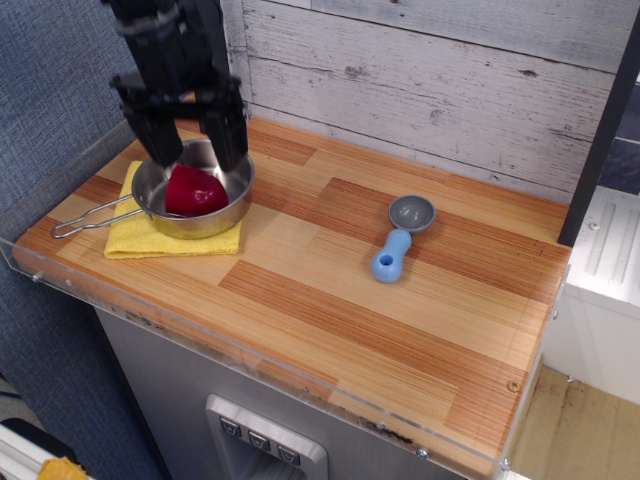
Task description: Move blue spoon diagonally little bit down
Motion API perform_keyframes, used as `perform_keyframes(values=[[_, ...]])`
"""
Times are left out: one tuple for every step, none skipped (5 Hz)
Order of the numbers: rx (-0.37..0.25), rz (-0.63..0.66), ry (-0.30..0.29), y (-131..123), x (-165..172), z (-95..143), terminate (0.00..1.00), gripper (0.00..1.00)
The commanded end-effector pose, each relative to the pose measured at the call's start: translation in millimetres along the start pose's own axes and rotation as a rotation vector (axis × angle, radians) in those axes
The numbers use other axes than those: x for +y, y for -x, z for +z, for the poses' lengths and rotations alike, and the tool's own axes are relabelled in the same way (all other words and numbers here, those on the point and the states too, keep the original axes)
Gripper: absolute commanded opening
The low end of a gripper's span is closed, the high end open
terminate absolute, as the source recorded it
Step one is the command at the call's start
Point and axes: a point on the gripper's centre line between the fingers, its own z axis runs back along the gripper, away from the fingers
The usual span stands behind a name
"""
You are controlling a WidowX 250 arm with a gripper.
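Note:
The blue spoon (401, 238) lies flat on the wooden table top (330, 300), right of centre. Its grey round bowl points to the back and its thick light-blue handle points to the front left. My black gripper (194, 150) hangs at the back left, far from the spoon, just above a steel pan (196, 196). Its two fingers (228, 135) are spread apart with nothing between them. A red rounded object (194, 191) lies in the pan, below the fingers.
The pan stands on a yellow cloth (165, 232), with its wire handle (88, 218) pointing left. A clear plastic rim (250, 350) runs along the table's front and left edges. A white plank wall (430, 80) stands behind.

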Motion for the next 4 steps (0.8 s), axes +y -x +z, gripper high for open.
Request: perform_keyframes(values=[[-0.113,-0.081,-0.069,0,-47,40,0.00,1.00],[-0.087,-0.115,-0.114,-2,-86,24,0.00,1.00],[-0.063,-0.113,-0.162,-8,-118,0,0.00,1.00],[-0.024,-0.063,-0.219,-16,-131,-25,0.00,1.00]])
